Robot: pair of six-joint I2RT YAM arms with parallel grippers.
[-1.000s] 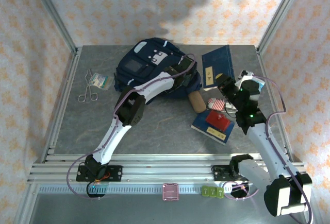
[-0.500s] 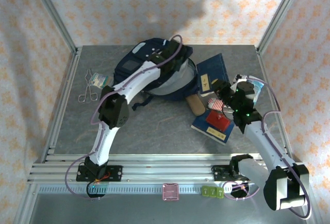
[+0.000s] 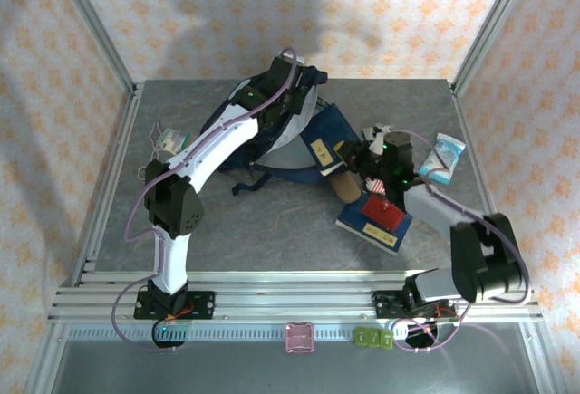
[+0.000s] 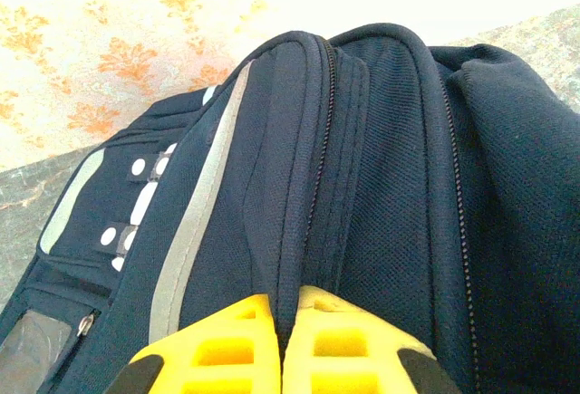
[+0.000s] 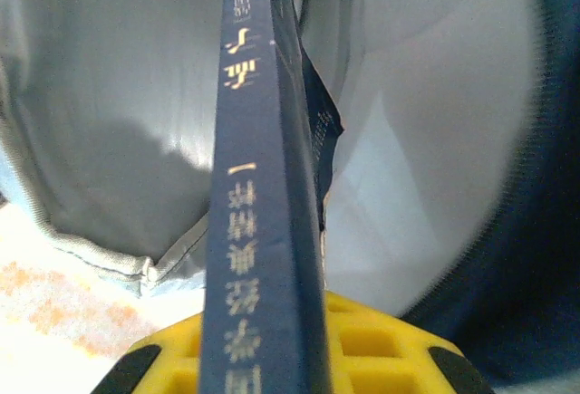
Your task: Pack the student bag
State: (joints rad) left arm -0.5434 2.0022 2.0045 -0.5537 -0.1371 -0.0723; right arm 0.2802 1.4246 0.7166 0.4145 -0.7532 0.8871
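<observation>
Right claw [image 5: 272, 344] is clamped on the spine of a blue book [image 5: 263, 186], its yellow fingers [image 5: 381, 340] pressed to either cover, gold lettering running away from the camera; past the book, the pale grey lining of the student bag [image 5: 435, 140] shows on both sides of it. Left claw [image 4: 283, 340] is pinched together on a fold of the bag's navy fabric beside a zip, just below the rounded top edge, with a light reflective stripe and white-dotted patches running down the panel to the left. From above, nearest the arm bases, a pink square piece [image 3: 299, 336] and small green pieces [image 3: 372, 338] sit on the rail at the near edge. Farther in, on the grey table [image 3: 272, 222], a second blue book [image 3: 367, 224] lies flat with a red box [image 3: 385, 210] on top; just beyond it are a brown oval case [image 3: 344, 184] and a red-and-white striped item [image 3: 376, 181]. Metal scissors [image 3: 149, 166] and a green-and-white packet [image 3: 174, 140] lie near the table's left side, and a blue-and-white packet [image 3: 446, 151] lies near its right side. Farthest back, the bag sits toward the middle rear of the table, its top gripped by the left claw and its opening turned toward the right claw, which holds the book at the mouth
</observation>
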